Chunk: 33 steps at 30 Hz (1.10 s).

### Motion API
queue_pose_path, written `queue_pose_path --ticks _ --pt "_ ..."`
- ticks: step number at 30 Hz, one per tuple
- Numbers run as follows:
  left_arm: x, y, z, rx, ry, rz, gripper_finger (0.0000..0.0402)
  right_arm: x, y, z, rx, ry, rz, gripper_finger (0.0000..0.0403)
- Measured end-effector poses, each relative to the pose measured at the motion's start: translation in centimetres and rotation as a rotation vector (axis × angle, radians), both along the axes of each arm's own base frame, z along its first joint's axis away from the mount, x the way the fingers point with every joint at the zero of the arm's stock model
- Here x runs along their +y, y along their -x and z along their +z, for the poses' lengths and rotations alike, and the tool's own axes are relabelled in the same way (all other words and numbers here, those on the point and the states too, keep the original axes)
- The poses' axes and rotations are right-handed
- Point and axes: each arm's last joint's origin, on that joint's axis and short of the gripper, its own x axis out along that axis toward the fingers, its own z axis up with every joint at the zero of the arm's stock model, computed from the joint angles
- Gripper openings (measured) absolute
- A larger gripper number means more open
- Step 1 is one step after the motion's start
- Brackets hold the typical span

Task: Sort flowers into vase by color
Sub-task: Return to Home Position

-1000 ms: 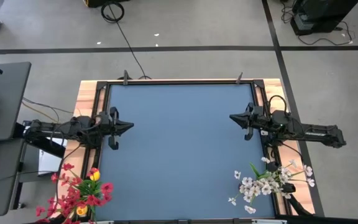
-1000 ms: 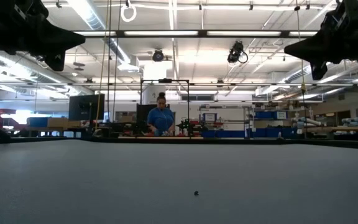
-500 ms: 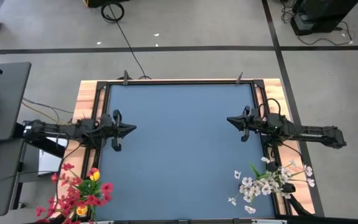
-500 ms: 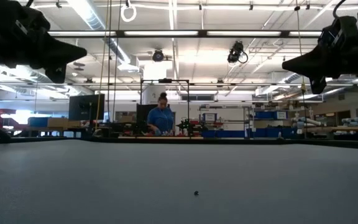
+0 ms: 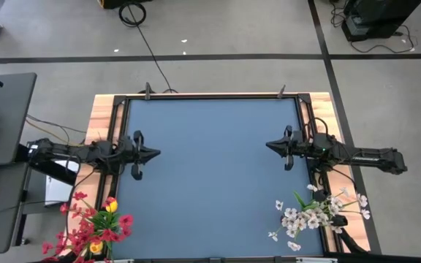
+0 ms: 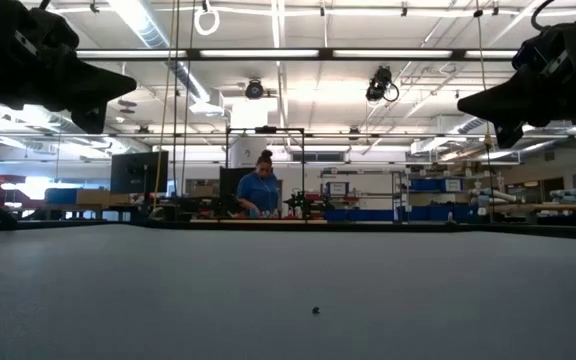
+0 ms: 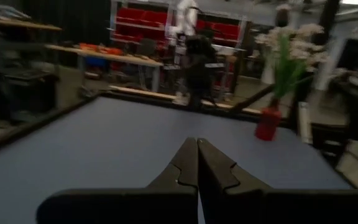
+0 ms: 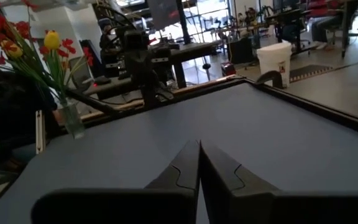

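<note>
Red blossoms and yellow tulips (image 5: 93, 225) stand together in a clear vase (image 8: 73, 121) at the table's near left corner. The white sprays (image 5: 314, 212) stand in a red vase (image 7: 267, 124) at the near right corner. My left gripper (image 5: 156, 154) hovers over the mat's left side, shut and empty, pointing toward the table's right. My right gripper (image 5: 267, 145) hovers over the right side, shut and empty, pointing toward the table's left. Each wrist view shows its two fingertips closed together (image 7: 197, 144) (image 8: 199, 146).
The blue mat (image 5: 210, 183) lies bare between the two grippers, apart from a tiny dark speck (image 6: 315, 310). A black frame (image 5: 210, 96) borders the mat. A person (image 6: 260, 190) stands at benches far behind the table.
Both grippers have drifted slightly toward the near edge. They have also edged lower. Both have stayed shut, and the flowers have not moved.
</note>
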Motion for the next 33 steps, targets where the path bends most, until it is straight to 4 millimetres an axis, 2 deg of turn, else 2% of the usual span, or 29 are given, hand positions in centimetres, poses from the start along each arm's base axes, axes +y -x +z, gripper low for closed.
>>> queue_pose_path --ticks 4,11,33 --pt "-0.18 -0.03 -0.12 0.008 0.052 -0.065 0.0004 -0.01 0.00 0.06 -0.006 0.002 -0.003 0.0023" --pt "-0.18 -0.03 -0.21 0.015 0.069 -0.064 0.0022 -0.01 0.00 0.06 -0.006 0.002 -0.005 0.0023" --pt "-0.18 -0.04 -0.24 0.015 0.062 -0.063 0.0024 -0.02 0.00 0.06 -0.006 0.002 -0.005 0.0024"
